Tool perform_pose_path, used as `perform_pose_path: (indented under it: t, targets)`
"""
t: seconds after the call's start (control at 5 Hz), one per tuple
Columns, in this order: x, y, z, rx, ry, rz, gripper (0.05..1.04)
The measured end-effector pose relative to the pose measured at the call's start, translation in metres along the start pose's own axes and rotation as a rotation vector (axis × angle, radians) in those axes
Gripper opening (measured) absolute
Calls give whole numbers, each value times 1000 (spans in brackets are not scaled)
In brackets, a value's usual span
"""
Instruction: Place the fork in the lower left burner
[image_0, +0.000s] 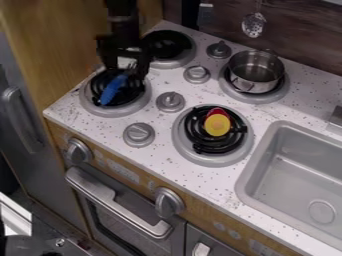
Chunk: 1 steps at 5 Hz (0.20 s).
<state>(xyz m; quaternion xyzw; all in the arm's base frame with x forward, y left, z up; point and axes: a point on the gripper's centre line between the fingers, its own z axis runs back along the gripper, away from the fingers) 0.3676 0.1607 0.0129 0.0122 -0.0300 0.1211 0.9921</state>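
The black gripper (125, 64) hangs from the upper left, just above the back edge of the lower left burner (89, 103). Its fingers stand apart, with pale counter visible between them. A blue fork (113, 90) lies at a slant over that burner's black coil, its blue part toward the front. The fork's upper end comes close beneath the gripper's right finger; whether they touch I cannot tell.
A metal pot (256, 71) sits on the back right burner. On the front right burner lies a yellow and red object (217, 124). Grey knobs (170, 101) stand between the burners. The sink (244, 182) is at the right, and a slotted spoon (254, 25) hangs behind.
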Motion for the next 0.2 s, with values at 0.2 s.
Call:
perform_pose_path:
  t: [0.2]
  targets:
    - [-19, -19, 16, -6, -11, -78, 991]
